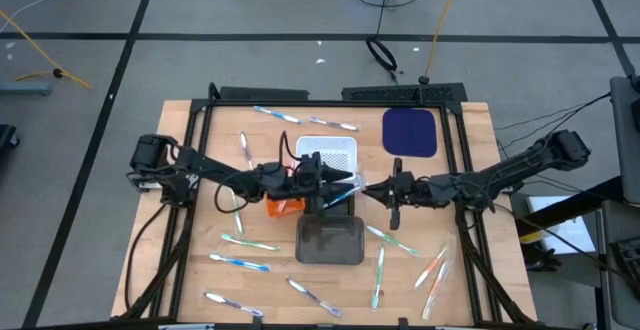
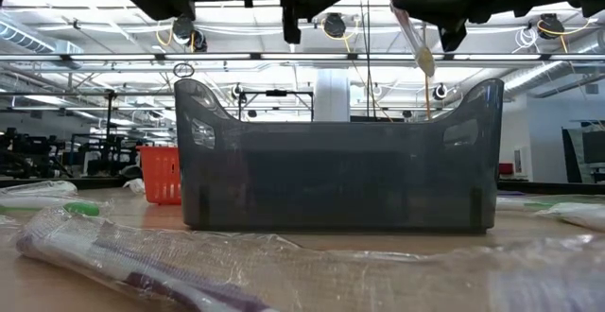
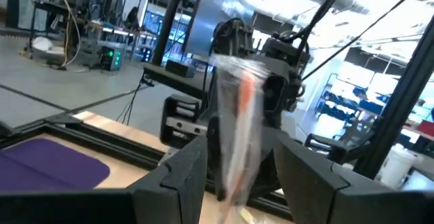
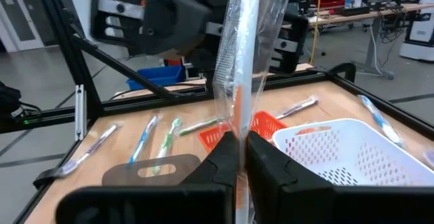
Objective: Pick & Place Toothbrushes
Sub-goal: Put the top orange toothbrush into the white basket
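From above, both arms meet just behind the dark bin (image 1: 330,240), the right gripper (image 1: 372,192) and left gripper (image 1: 345,182) nearly touching. Low down, a wrapped toothbrush (image 2: 408,24) hangs over the bin's right end, long axis steeply upright. Left wrist: its fingers (image 3: 178,176) are spread either side of it. Right wrist: fingers (image 4: 268,166) pinch the wrapper, so the right arm has it.
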Motion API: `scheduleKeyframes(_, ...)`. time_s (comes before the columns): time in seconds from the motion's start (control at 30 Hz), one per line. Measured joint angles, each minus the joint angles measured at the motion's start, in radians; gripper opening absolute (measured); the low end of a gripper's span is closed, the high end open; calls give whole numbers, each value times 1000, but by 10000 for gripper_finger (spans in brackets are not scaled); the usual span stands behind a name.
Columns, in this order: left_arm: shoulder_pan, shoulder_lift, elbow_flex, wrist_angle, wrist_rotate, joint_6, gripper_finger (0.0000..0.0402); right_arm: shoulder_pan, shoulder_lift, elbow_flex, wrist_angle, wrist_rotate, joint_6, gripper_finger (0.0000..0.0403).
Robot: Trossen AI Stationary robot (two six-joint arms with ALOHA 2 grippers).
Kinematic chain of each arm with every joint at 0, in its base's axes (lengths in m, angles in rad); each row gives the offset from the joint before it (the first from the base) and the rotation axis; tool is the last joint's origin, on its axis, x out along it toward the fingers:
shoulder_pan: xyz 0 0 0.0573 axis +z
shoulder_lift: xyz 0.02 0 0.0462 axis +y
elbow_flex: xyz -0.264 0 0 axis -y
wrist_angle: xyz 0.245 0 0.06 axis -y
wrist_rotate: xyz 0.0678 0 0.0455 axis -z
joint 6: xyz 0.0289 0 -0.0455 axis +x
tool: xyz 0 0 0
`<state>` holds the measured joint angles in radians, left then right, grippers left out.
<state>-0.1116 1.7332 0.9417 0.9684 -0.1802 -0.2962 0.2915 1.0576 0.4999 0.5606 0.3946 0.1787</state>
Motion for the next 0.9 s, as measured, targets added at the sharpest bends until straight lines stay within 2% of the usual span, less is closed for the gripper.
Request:
scheduleKeyframes(0.27,0,6,44,-5,0,44,173,-30,4,0,6,-1,1,10)
scheduleKeyframes(0.57,0,108,157,-31,-7,119,173,-33,23,-1,11,-6,10,10)
scheduleKeyframes(0.7,0,106,162,-64,-29,171,172,-29,19,-1,4,-3,10,10)
scheduleKeyframes(0.9,3,101,162,-84,-56,167,172,-28,19,-1,2,-3,10,10)
